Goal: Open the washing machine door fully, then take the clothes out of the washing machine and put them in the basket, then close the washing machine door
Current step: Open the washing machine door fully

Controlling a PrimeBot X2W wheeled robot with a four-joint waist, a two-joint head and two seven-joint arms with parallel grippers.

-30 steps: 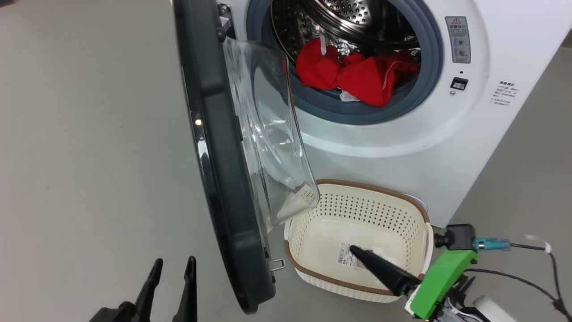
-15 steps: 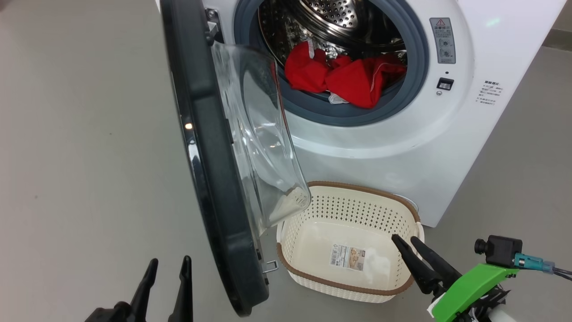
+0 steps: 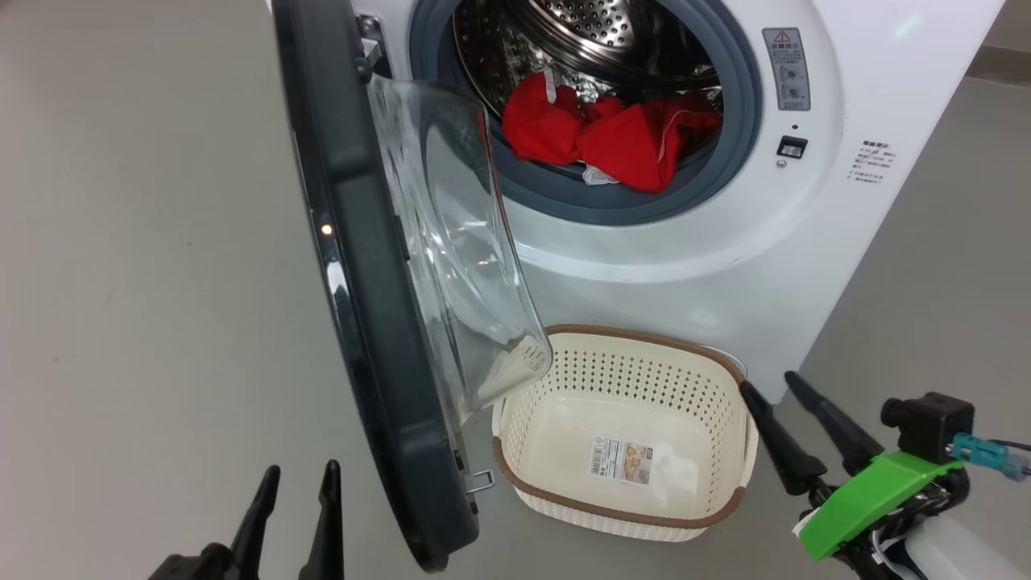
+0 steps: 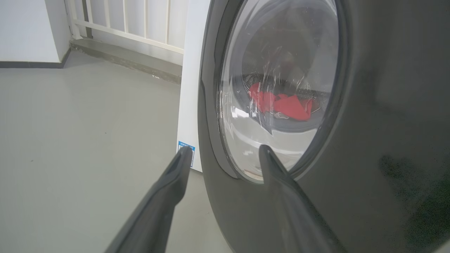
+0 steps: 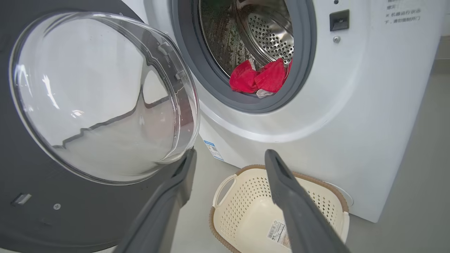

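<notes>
Washing machine door (image 3: 354,282): standing open, centre left. Clothes (image 3: 612,137): lying in the washing machine (image 3: 725,266) drum mouth, upper centre. Basket (image 3: 644,342): sitting lower centre. Left gripper (image 3: 296,479), lower left, and right gripper (image 3: 768,382), lower right: both gaping wide, holding nothing.

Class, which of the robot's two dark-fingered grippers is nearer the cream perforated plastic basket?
The right gripper, open just right of the basket. The left gripper sits across the black-framed round washing machine door from it.
</notes>
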